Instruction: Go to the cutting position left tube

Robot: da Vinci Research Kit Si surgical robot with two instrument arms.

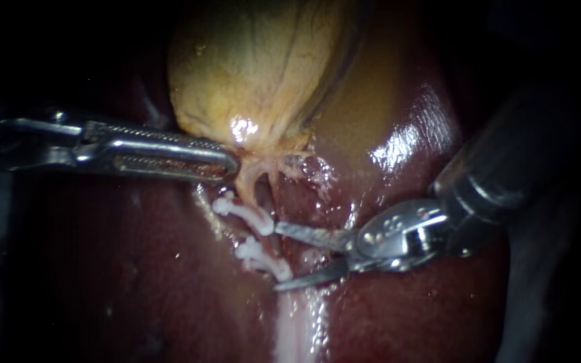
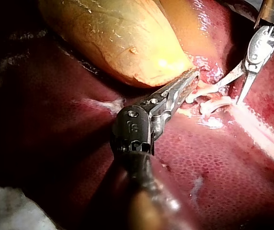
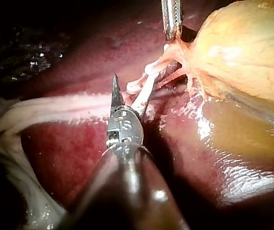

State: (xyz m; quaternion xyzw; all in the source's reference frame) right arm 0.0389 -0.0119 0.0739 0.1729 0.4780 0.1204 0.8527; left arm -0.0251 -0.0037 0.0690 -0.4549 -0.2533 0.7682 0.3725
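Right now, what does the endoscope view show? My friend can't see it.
My right instrument holds its blades open beside two white clips on a pale tube below the yellow gallbladder. My left instrument grips the gallbladder's neck, with dark red liver all around.

A surgical training lab, folks: bare liver and yellow gallbladder laid out under bright light, slim steel left tool at the gallbladder's neck, white clips just ahead of the right tool's blades
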